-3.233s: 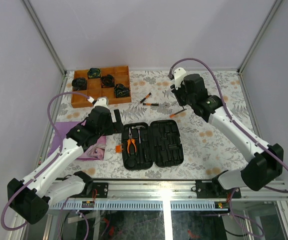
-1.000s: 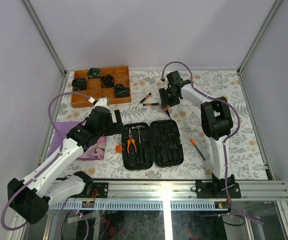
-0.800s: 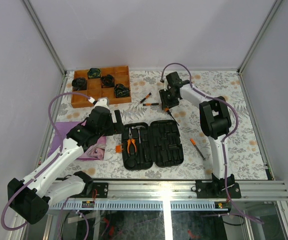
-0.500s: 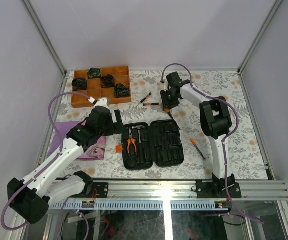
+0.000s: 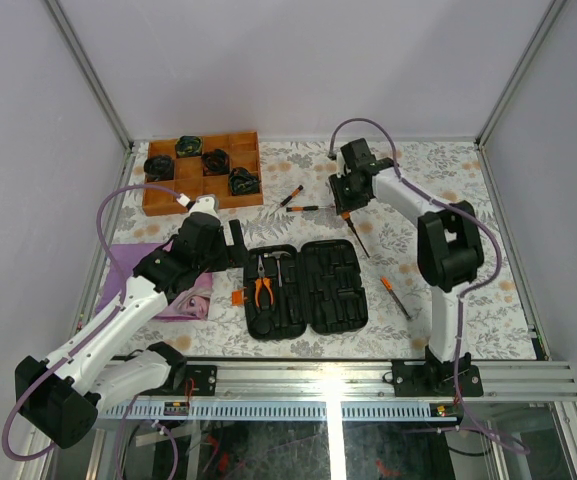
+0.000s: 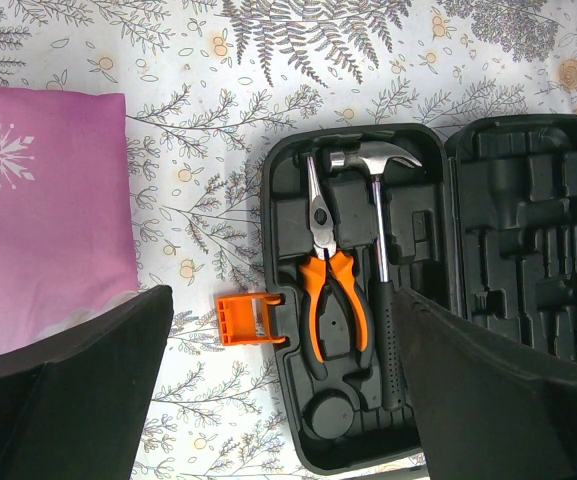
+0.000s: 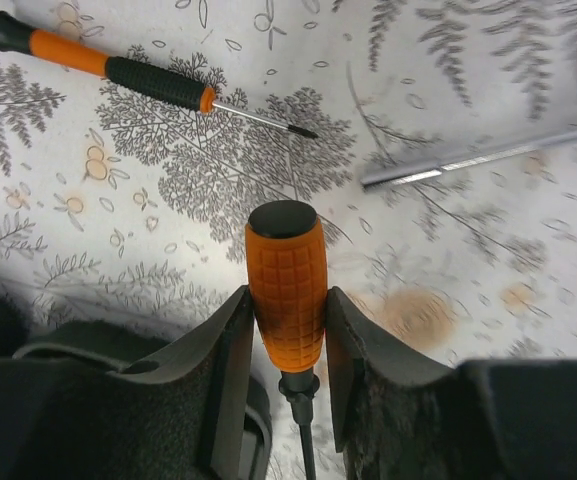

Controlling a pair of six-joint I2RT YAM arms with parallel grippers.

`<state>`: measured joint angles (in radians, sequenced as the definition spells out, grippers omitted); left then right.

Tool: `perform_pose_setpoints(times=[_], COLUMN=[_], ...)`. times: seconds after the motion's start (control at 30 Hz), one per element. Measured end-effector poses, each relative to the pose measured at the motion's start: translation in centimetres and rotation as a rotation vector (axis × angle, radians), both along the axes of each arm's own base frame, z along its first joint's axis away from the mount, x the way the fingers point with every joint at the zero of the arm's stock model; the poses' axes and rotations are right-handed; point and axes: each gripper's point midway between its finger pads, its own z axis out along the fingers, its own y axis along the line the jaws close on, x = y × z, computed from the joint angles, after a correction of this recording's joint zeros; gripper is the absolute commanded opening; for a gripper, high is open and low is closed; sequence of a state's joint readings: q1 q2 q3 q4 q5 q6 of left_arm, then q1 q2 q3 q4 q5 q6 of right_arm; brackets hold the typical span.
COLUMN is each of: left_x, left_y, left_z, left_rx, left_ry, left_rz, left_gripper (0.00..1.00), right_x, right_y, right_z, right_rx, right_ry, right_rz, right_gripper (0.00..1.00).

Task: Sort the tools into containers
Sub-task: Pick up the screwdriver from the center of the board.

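Right gripper [image 5: 346, 197] farther right; wrist and top views: orange-handled screwdriver [image 7: 286, 275] pinched.

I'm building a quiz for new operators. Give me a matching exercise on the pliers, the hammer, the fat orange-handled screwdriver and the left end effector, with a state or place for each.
1 pliers
2 hammer
3 orange-handled screwdriver
4 left end effector

a clamped in the right end effector
b open, holding nothing
c in the case, black handle
d in the case, orange handles

Pairs: 1-d, 2-c, 3-a, 4-b
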<state>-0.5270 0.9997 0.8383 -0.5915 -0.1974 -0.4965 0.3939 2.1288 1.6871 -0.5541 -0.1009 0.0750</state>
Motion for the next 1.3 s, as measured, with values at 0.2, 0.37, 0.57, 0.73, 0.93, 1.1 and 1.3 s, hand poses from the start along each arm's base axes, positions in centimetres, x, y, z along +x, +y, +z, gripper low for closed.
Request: perform_pose_setpoints(times=[0.2, 0.37, 0.57, 0.73, 0.93, 1.1, 1.3], left_x=[0.0, 0.0, -0.4, -1.6, -3.0, -3.9, -4.8], left_y=[0.0, 0.0, -0.9, -1.7, -3.4, -4.6, -5.1], left_z=[0.0, 0.0, -0.9, -3.9, -7.1, -8.7, -9.8], left_rx=[0.0, 0.0, -0.062, -0.115, -0.137, -0.14, -0.153], left_ry=[0.0, 0.0, 0.031, 0.099, 0.165, 0.192, 0.21], left_rz=[0.0, 0.001, 0.009, 0.013, -0.019, -0.048, -0.052], left_gripper=[0.89, 0.89, 0.89, 0.89, 0.88, 0.87, 0.86], right_x=[-0.8, -2.4, -5.1, -8.0, -11.5, -14.3, -14.9], right_y=[-2.4, -3.9, -4.4, -3.4, -0.9, 2.4, 5.6], right_z=[6.1, 9.2, 11.4, 12.8, 10.7, 7.1, 6.5], right_rx=[-0.032, -0.034, 0.034, 0.182, 0.384, 0.466, 0.54], right_ry=[-0.192, -0.289, -0.317, -0.304, -0.228, -0.112, -0.08], right_rz=[-0.02, -0.05, -0.088, -0.123, -0.178, -0.191, -0.175], right_gripper=[0.23, 0.23, 0.24, 0.24, 0.22, 0.22, 0.22])
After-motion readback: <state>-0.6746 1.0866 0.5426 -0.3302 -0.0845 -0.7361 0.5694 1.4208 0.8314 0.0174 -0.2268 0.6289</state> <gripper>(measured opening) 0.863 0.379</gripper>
